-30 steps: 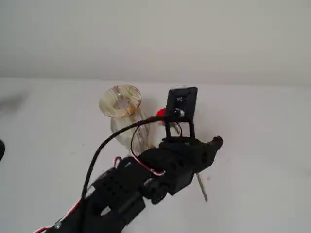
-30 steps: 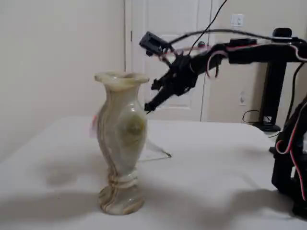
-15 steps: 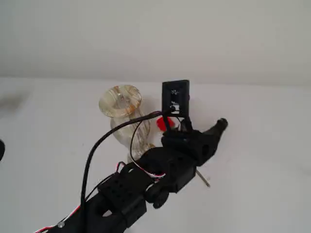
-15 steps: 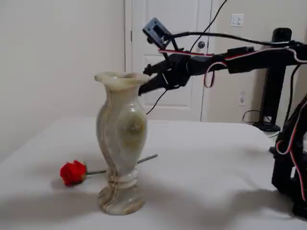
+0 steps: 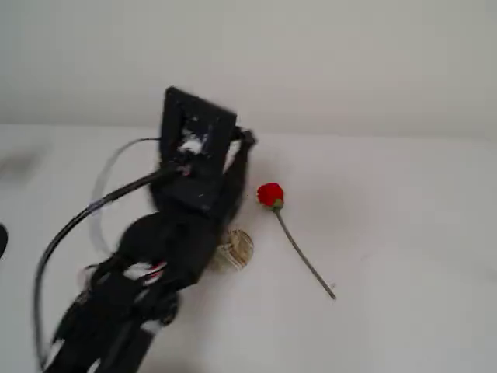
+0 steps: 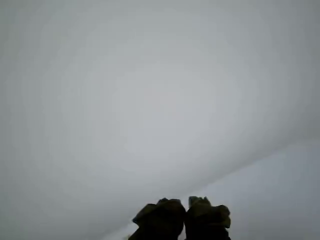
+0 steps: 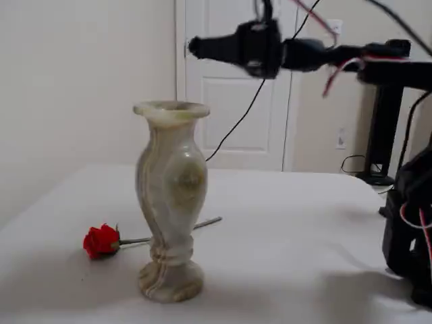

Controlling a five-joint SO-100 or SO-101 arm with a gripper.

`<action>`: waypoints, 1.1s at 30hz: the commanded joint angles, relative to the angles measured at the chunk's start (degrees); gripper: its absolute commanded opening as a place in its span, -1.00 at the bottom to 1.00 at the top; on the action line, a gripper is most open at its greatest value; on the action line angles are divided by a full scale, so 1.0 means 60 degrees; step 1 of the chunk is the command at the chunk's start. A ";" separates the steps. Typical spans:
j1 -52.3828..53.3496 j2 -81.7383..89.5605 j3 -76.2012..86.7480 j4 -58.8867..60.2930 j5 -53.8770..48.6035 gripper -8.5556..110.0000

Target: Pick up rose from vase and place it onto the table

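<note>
The rose (image 5: 270, 194) lies flat on the white table (image 5: 404, 233), its thin stem running down to the right. In another fixed view the rose (image 7: 101, 240) lies behind and left of the upright vase (image 7: 171, 202), apart from it. In the view from above, the arm hides most of the vase (image 5: 237, 249). My gripper (image 7: 194, 47) hangs high above the vase rim, pointing left, shut and empty. It also shows in a fixed view (image 5: 247, 141). In the wrist view the gripper (image 6: 186, 216) has its two dark fingertips (image 6: 160, 220) pressed together against blank grey.
A black cable (image 5: 85, 214) loops off the arm to the left. The arm's base (image 7: 412, 223) and a black stand (image 7: 381, 128) are at the right. A white door (image 7: 236, 94) and the wall stand behind the table (image 7: 290, 223).
</note>
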 commanded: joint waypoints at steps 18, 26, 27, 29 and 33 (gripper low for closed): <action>-0.1626 0.8115 0.5889 0.7808 0.6284 -0.86; -0.1729 0.8115 0.8174 0.8042 0.6958 -0.86; -0.1743 0.8115 0.8408 0.7954 0.7002 -0.86; -0.1758 0.8115 0.8818 0.7764 0.7061 -0.86; -0.1685 0.8115 0.8818 0.7778 0.7251 -0.86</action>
